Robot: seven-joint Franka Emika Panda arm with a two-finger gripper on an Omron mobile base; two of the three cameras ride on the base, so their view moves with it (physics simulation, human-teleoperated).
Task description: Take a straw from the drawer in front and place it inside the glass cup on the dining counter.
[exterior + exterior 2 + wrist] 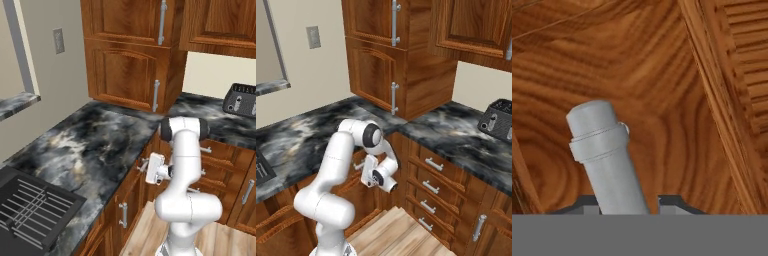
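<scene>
Fingertips [674,201] sit narrow beside the silver drawer handle [604,155], apparently to pull the drawer [662,75] open.

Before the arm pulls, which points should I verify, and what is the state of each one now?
1. Handle between the finger tips: ok. In the hand view the silver handle rises between the two tips of the pincer.
2. Pincer closed firmly on the handle: cannot tell. The tips stand close beside it, but contact on both sides is not clear.
3. Right target: ok. The wood front of the drawer lies directly behind the handle.
4. Drawer open: not ok. Its front looks level with the cabinet fronts beside it, not pulled out.
5. Straw located: cannot tell. The inside of the drawer is hidden.
</scene>
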